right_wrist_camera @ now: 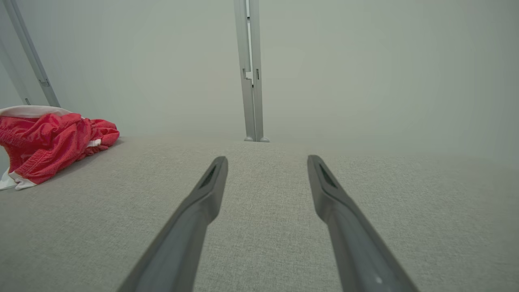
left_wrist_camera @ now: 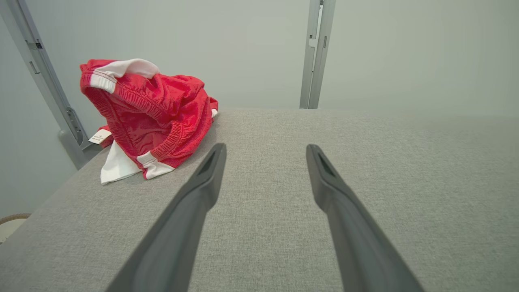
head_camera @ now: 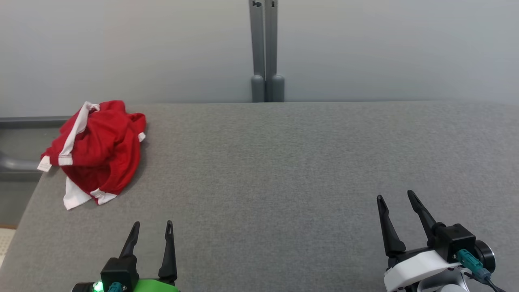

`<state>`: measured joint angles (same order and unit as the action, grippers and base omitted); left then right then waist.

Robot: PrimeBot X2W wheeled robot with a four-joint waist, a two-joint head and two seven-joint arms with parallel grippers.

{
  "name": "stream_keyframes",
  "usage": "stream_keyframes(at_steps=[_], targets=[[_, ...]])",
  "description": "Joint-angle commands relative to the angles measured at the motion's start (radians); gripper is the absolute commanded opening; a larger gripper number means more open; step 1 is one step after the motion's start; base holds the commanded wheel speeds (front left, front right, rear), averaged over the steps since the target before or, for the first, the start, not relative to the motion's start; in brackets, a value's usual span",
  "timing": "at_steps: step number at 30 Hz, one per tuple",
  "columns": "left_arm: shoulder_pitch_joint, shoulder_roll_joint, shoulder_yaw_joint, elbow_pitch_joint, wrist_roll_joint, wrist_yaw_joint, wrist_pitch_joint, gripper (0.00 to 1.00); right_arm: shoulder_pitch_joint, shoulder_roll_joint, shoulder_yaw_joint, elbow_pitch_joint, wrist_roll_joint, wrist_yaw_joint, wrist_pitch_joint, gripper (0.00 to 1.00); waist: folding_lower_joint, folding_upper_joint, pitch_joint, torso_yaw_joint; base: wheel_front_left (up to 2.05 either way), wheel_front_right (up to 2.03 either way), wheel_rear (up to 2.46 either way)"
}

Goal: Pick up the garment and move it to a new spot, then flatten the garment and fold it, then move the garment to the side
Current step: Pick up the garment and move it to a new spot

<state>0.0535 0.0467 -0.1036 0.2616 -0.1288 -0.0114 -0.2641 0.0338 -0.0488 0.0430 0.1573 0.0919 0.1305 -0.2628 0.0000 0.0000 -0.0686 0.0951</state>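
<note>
Garment [head_camera: 95, 150]: a red piece with white trim and an elastic band (shorts, by the look of it), crumpled in a heap at the far left corner of a grey fabric-covered table [head_camera: 284, 182]. One white-tagged corner reaches the table's left edge. Nothing touches it.

The left gripper [head_camera: 153, 223] sits at the near edge of the table on the garment's side. Its two dark fingers are spread wide with nothing between them. The right gripper [head_camera: 395, 195] sits at the near right, well apart from the garment, also spread and empty. Both point toward the far wall, where a grey upright post [head_camera: 265, 48] stands.

The first step appears not to have begun, since the garment is not yet picked up. The next move likely calls for the left arm to reach forward and leftward, come down over a raised fold and close on it. The bare middle of the table offers room for a new spot.

No container holds the garment; it rests directly on the table. A pale woven rim [left_wrist_camera: 12, 219] shows beyond the table's left edge, with too little visible to tell whether it is a basket or what it holds.
</note>
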Motion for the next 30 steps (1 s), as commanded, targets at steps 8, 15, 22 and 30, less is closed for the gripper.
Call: stream_keyframes(at_steps=[8,15,22,30], targets=[[-0.013,0.009,0.033,-0.012,0.018,-0.006,-0.001,1.00,-0.011,-0.003,0.003,-0.017,0.018,0.000,-0.003,1.00,0.0000,0.0000,0.033,0.295,0.00,0.00,0.00],[0.007,0.008,0.071,-0.030,0.015,0.002,-0.001,1.00,-0.044,-0.003,0.047,-0.013,0.021,0.000,-0.003,1.00,0.0000,0.0000,0.053,0.411,0.00,0.00,0.00],[0.042,0.005,0.116,-0.070,-0.004,0.019,-0.001,1.00,-0.100,-0.004,0.112,0.015,0.019,0.000,-0.003,1.00,0.0000,0.0000,0.081,0.428,0.00,0.00,0.00],[0.056,0.005,0.129,-0.081,-0.004,0.018,-0.001,1.00,-0.100,-0.004,0.121,0.020,0.022,0.000,-0.003,1.00,0.0000,0.0000,0.088,0.432,0.00,0.00,0.00]])
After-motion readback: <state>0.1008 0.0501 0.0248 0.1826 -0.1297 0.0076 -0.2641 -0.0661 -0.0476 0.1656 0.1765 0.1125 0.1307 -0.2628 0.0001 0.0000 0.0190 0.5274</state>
